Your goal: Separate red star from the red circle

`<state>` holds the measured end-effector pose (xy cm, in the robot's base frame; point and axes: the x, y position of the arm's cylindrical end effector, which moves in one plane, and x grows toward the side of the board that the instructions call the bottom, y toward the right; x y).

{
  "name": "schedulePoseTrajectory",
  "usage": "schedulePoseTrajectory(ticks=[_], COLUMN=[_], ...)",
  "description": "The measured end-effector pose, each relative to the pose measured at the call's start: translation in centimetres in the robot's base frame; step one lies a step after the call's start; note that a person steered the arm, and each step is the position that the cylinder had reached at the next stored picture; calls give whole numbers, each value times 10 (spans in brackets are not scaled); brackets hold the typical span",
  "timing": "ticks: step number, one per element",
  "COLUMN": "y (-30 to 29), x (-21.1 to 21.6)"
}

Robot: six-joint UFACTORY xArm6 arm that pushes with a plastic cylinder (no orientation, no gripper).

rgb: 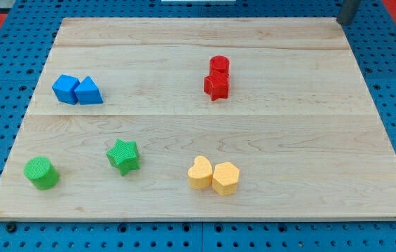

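Note:
The red circle stands on the wooden board right of centre near the view's top. The red star sits just below it, touching it. My rod enters at the view's top right corner; its tip is at the board's top right edge, far to the right of and above both red blocks.
A blue block and a blue triangle touch at the left. A green circle and a green star lie at the bottom left. A yellow heart and a yellow hexagon touch at the bottom centre.

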<state>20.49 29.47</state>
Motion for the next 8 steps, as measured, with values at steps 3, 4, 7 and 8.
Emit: schedulePoseTrajectory(ticks=[3, 4, 7, 8], y=[-130, -149, -357, -374], x=[149, 224, 286, 255])
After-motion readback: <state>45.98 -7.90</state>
